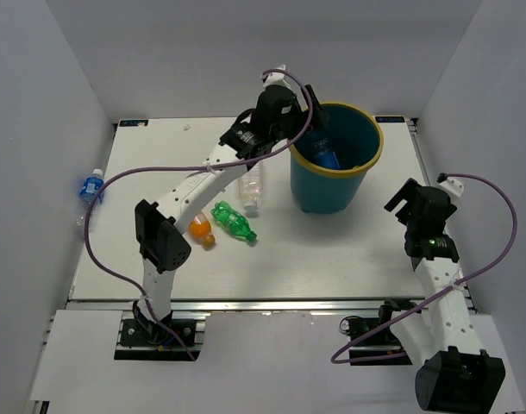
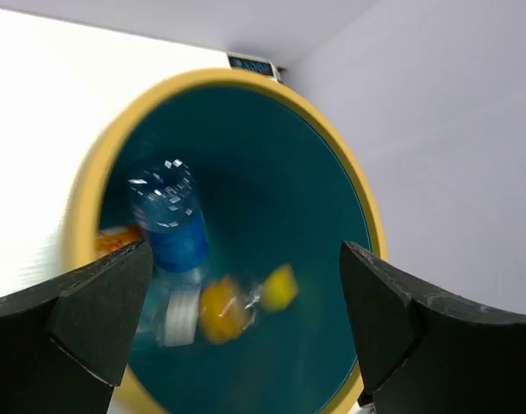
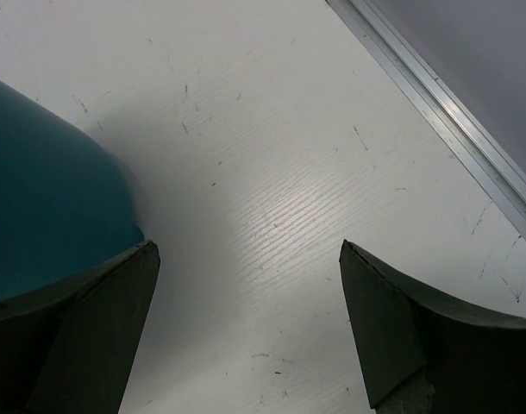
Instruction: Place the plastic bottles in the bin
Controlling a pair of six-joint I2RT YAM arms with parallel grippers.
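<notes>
The teal bin (image 1: pixel 330 191) with a yellow rim stands at the back right of the table. My left gripper (image 1: pixel 314 107) hangs open over its left rim, holding nothing. In the left wrist view, between the open fingers of the left gripper (image 2: pixel 246 252), I look into the bin (image 2: pixel 272 164). A blue-labelled bottle (image 2: pixel 170 226) and a blurred orange bottle (image 2: pixel 223 309) lie inside. On the table lie a green bottle (image 1: pixel 233 220), an orange bottle (image 1: pixel 202 230) and a clear bottle (image 1: pixel 251 186). My right gripper (image 1: pixel 404 200) is open and empty, right of the bin (image 3: pixel 47 198).
Another blue-labelled bottle (image 1: pixel 90 185) lies beyond the table's left edge, against the wall. White walls enclose the table on three sides. A metal rail (image 3: pixel 435 121) runs along the table's right edge. The left arm stretches over the clear bottle.
</notes>
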